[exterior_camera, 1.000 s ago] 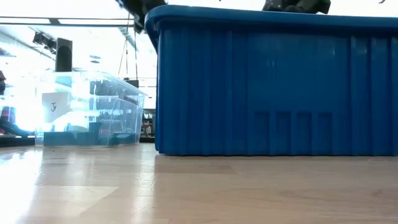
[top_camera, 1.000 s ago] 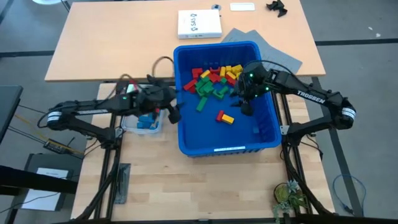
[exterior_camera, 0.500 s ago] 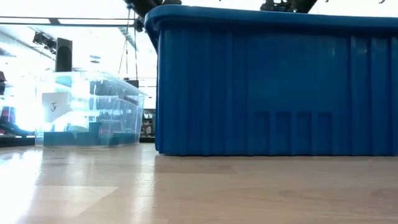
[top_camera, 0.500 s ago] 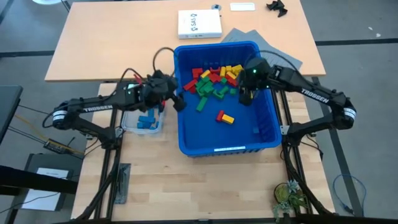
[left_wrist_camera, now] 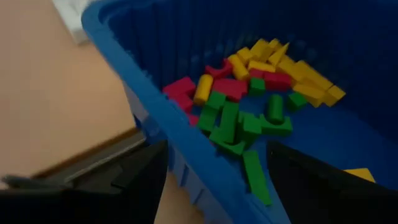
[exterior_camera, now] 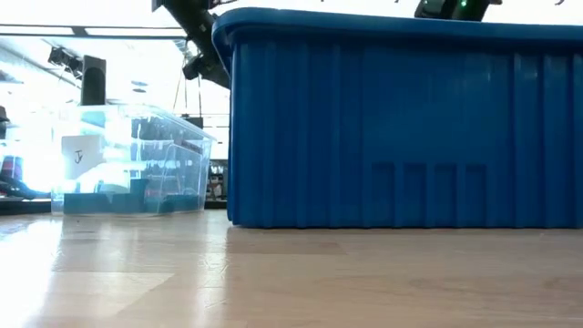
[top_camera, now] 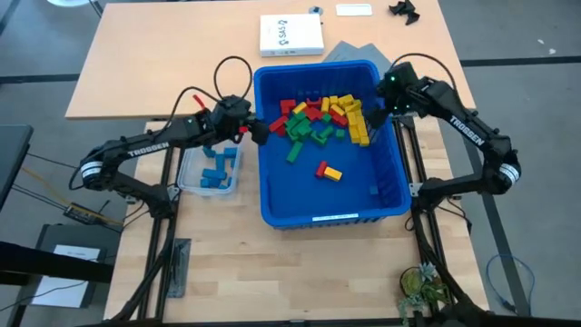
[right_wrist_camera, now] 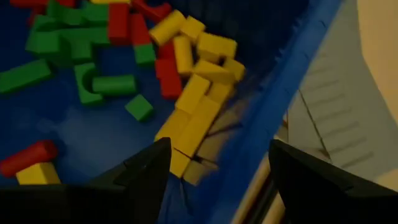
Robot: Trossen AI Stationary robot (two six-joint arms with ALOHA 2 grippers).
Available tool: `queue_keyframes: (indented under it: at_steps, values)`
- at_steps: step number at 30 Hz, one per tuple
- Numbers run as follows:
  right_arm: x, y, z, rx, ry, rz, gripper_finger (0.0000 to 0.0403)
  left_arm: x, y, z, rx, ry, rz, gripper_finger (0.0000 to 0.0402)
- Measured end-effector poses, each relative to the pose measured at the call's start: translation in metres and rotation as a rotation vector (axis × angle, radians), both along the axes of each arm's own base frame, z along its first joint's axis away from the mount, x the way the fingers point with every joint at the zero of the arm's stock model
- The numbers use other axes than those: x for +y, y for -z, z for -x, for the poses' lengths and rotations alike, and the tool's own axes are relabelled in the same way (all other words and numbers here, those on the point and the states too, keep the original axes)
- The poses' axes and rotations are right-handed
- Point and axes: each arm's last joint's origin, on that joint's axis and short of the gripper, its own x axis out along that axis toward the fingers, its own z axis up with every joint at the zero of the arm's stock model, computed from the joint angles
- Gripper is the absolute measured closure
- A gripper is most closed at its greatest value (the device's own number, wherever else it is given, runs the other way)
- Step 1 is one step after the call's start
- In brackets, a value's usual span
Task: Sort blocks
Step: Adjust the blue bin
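The blocks lie in a red, yellow and green pile on the floor of the large blue bin, at its far end. A red and a yellow block lie apart near the middle. My left gripper hovers open at the bin's left rim, one finger on each side of the wall. My right gripper hangs open over the yellow blocks beside the bin's right wall. Blue blocks lie in the small clear tub left of the bin.
A white box and a grey sheet lie on the far table behind the bin. A small plant stands at the near right. The wooden tabletop in front of the bin is bare.
My left gripper has swung from beside the tub toward the table's far edge, along the bin's left rim, rolling as it went. My right gripper has risen and moved from the bin's middle toward its far right corner, uncovering the yellow blocks by the right wall.
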Motion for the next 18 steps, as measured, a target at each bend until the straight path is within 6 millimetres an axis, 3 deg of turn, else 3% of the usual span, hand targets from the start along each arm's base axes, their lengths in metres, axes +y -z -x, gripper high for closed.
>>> queue_keyframes:
  at_steps: [8, 18]
  values:
    - [-0.007, 0.005, 0.015, -0.044, 0.071, -0.083, 0.0142, 0.012, 0.025, -0.015, 0.061, -0.015, 0.059, 0.0124]
    - [-0.008, 0.034, 0.015, 0.002, 0.043, -0.157, 0.0153, 0.013, 0.029, -0.019, 0.091, 0.022, 0.048, 0.0124]
